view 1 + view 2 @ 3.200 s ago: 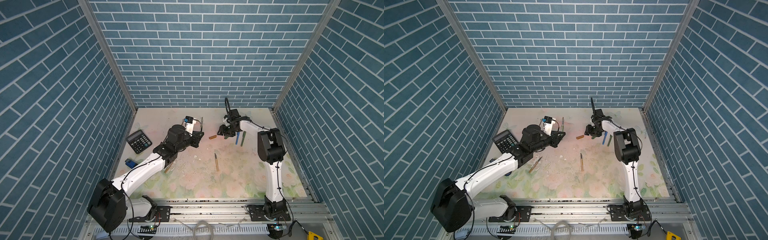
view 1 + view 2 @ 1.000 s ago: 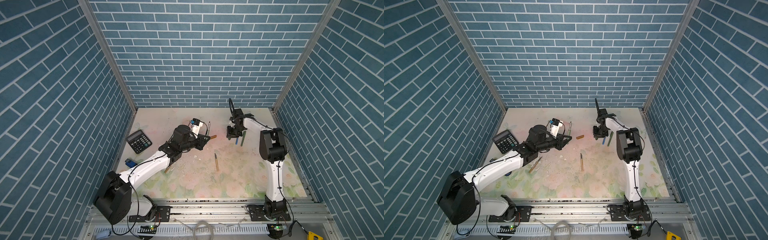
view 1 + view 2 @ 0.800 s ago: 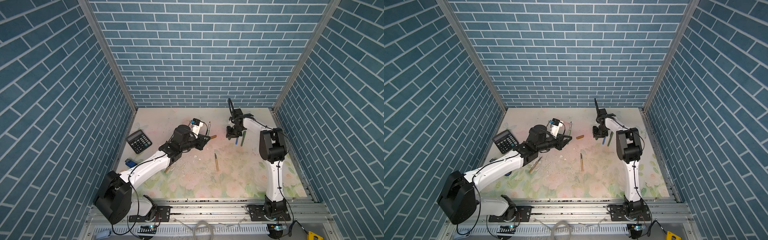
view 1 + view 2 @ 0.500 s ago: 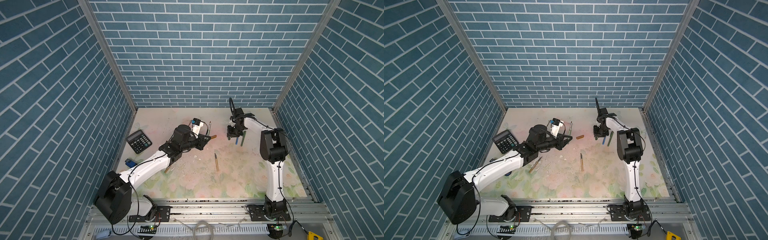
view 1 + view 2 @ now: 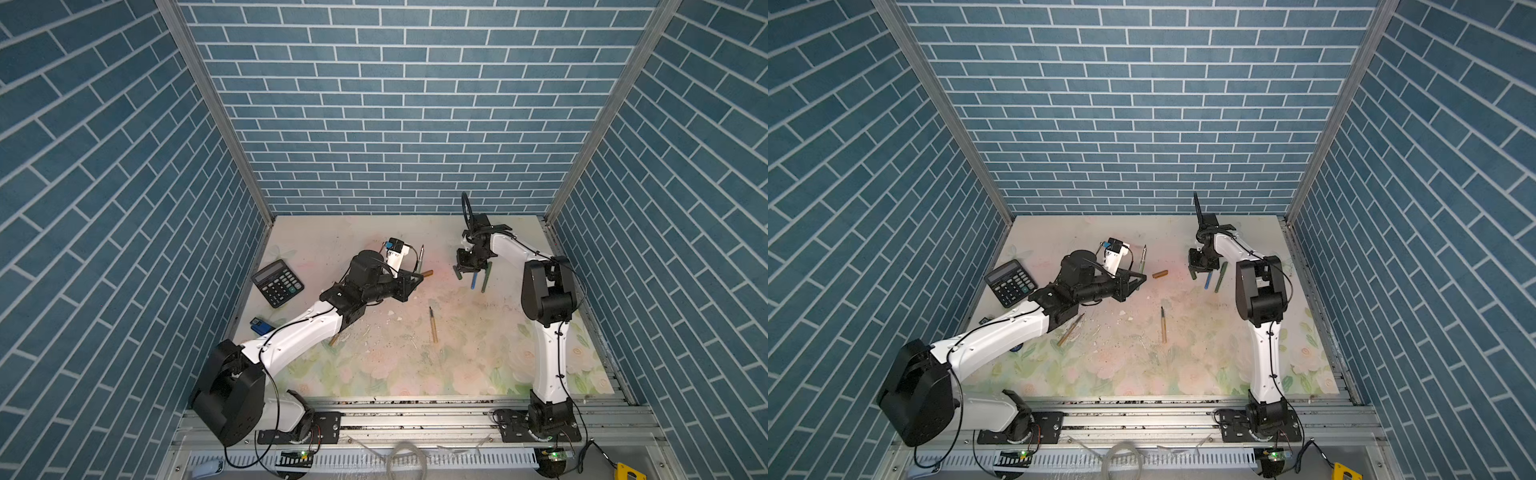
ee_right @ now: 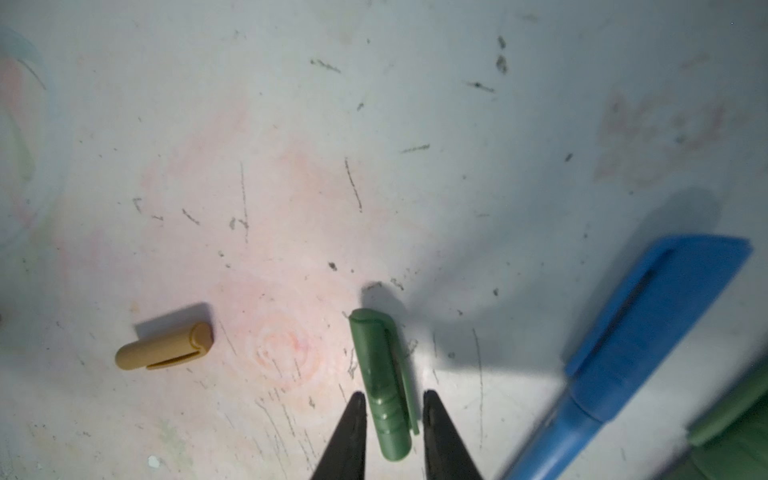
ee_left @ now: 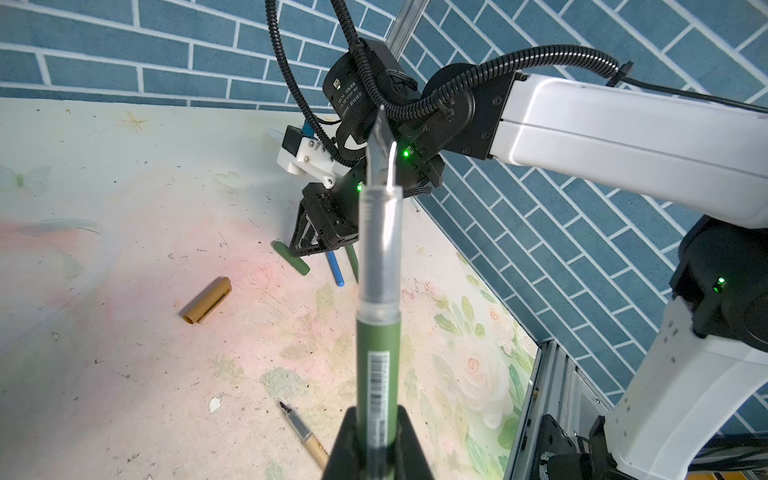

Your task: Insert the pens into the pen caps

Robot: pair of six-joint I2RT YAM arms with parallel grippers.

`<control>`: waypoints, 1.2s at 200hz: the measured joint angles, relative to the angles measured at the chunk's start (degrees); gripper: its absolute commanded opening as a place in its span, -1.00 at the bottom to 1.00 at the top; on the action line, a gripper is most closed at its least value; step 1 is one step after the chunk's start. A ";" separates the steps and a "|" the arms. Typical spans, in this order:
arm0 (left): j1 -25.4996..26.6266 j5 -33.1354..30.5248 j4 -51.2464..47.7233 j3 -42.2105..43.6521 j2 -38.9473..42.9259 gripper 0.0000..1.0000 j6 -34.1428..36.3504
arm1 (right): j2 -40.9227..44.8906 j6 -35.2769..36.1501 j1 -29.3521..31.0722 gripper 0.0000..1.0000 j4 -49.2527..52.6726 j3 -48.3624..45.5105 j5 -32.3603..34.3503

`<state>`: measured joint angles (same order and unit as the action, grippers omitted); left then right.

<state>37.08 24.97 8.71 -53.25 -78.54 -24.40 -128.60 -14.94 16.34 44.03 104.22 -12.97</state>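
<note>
My left gripper (image 7: 376,411) is shut on a green pen (image 7: 379,291) and holds it off the table, dark tip (image 5: 422,252) pointing up. A green pen cap (image 6: 382,382) lies flat on the mat. My right gripper (image 6: 390,395) is low over it, jaws open with a finger close on each side and narrow gaps showing. A tan pen cap (image 5: 427,273) (image 6: 164,347) lies between the two grippers. An uncapped tan pen (image 5: 1163,326) lies mid-table. A second tan pen (image 5: 1070,330) lies partly under the left arm.
A capped blue pen (image 6: 648,332) and a dark green pen (image 5: 486,278) lie just right of the right gripper (image 5: 465,274). A calculator (image 5: 277,282) and a small blue object (image 5: 259,325) sit at the left edge. Brick walls enclose three sides.
The right jaws have narrowed around the green cap. Earlier, the left arm carried the green pen rightward toward the tan cap and the right gripper shifted right. Over the last second the left arm barely moved.
</note>
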 measured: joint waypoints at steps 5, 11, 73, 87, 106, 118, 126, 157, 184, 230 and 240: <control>0.00 0.00 -0.02 -0.07 0.00 -1.00 0.00 | 0.00 0.00 0.00 -0.49 0.00 0.04 -0.13; 0.02 0.00 -0.02 -0.11 0.00 -1.00 0.02 | 0.00 0.00 0.00 -0.50 0.07 0.07 -0.20; 0.33 0.00 -0.07 -0.17 -0.02 -1.00 0.33 | -0.59 0.09 0.00 -0.53 0.11 0.07 1.01; 0.37 0.02 -0.07 -0.17 -0.02 -1.00 0.42 | -0.85 0.33 0.00 -0.53 -0.04 0.07 0.85; 0.39 0.00 -0.07 -0.17 -0.09 -1.00 0.52 | -0.85 0.44 0.00 -0.53 -0.09 0.07 0.74; 0.39 0.02 -0.07 -0.17 -0.24 -1.00 0.61 | -0.85 0.44 0.00 -0.53 -0.15 0.07 0.68; 0.39 0.02 -0.09 -0.17 -0.35 -1.00 0.63 | -0.85 0.44 0.00 -0.53 -0.20 0.07 0.61; 0.39 0.02 -0.26 -0.20 -0.72 -1.00 0.66 | -0.96 0.44 0.17 -0.53 -0.35 0.07 0.24; 0.42 0.04 -0.28 -0.20 -0.76 -1.00 0.66 | -2.01 0.46 0.66 -0.54 -0.70 0.09 -0.09; 0.46 0.02 -0.28 -0.20 -0.76 -1.00 0.66 | -2.32 0.46 1.31 -0.60 -1.18 0.50 0.11; 0.46 0.04 -0.28 -0.20 -0.76 -1.00 0.66 | -2.62 0.46 1.60 -0.61 -1.22 1.01 0.35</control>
<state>37.54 25.02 8.43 -53.45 -79.31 -23.75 -131.22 -14.48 17.93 42.81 105.23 -12.62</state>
